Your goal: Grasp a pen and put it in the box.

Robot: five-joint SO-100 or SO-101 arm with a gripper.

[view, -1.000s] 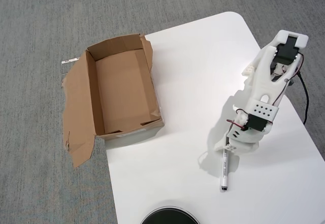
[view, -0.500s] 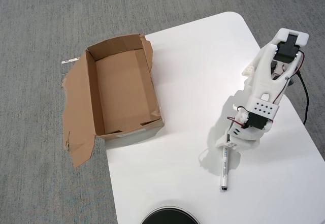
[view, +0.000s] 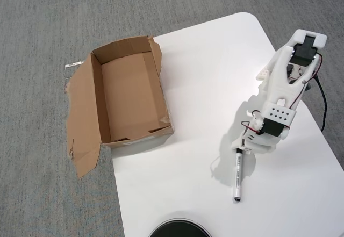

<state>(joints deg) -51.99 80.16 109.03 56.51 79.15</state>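
Change: the arm [view: 285, 86] has pulled back a bit since a second ago. More of the pen [view: 237, 175] shows now, and its black top end is in the open. The pen has not moved.
Pen: it lies flat on the white table [view: 215, 76], near the bottom edge of the overhead view, far from the box [view: 129, 94]. It is thin, with a white middle and black ends.
Gripper: the gripper [view: 243, 146] hangs right over the pen's top end. I cannot tell if it is open or closed.
Box: brown cardboard, long and low, empty inside. Its edges are torn and rough. One big flap [view: 80, 119] sticks out over the grey carpet [view: 43, 33].
Table: smooth and white, with round corners.
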